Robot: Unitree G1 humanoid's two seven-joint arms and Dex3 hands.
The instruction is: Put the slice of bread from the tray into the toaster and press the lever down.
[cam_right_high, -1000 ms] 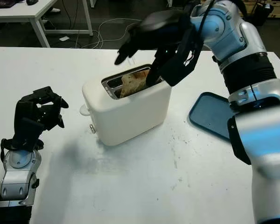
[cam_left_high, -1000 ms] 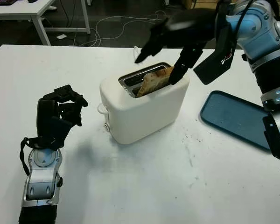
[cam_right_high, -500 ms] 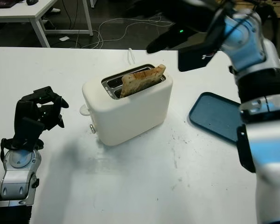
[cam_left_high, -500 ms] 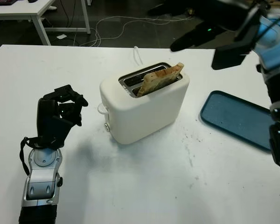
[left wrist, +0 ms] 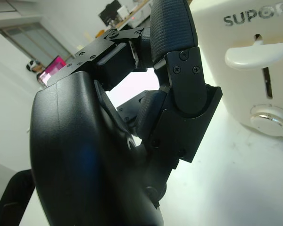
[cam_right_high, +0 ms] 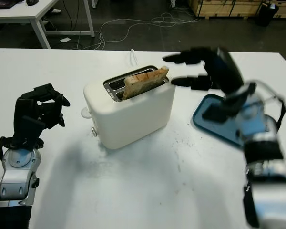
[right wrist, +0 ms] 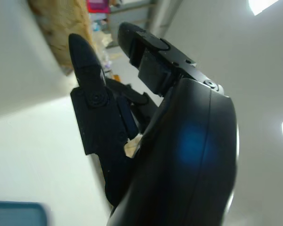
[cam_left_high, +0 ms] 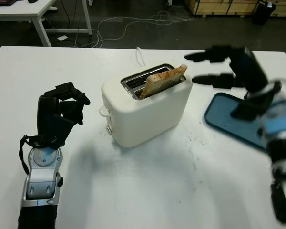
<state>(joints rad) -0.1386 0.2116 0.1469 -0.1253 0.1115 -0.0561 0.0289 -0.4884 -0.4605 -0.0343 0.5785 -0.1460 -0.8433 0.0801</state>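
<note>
One slice of bread (cam_left_high: 163, 80) standing tilted in the toaster (cam_left_high: 148, 107), lower part sunk into the slot, upper corner poking out past the rim toward the tray (cam_left_high: 240, 121); probably not seated fully because the carriage sits up until the lever goes down. Toaster placed at the middle of the white surface (cam_left_high: 157, 191), turned at an angle, with the lever end facing the left side. Lever (left wrist: 252, 52) seen in the left wrist view as a white tab at the top of its slot, above a round dial (left wrist: 269, 119), so judged not yet pressed. Right hand (cam_left_high: 219, 71) released, holding nothing, hanging in the air just beside the toaster's tray-side end and above the edge of the blue tray; placed there apparently clear of the bread, though blurred, so exact height over the tray hard to tell. Tray lying bare on the surface, well to the right of the toaster. Left hand (cam_left_high: 62, 112) clenched on nothing, raised upright near the toaster's lever end, apart from it; likely the better-placed one for the press, being on the lever's side. Remaining step as judged: reaching the tab and pushing it down until it latches, without shoving the light toaster sideways.
</note>
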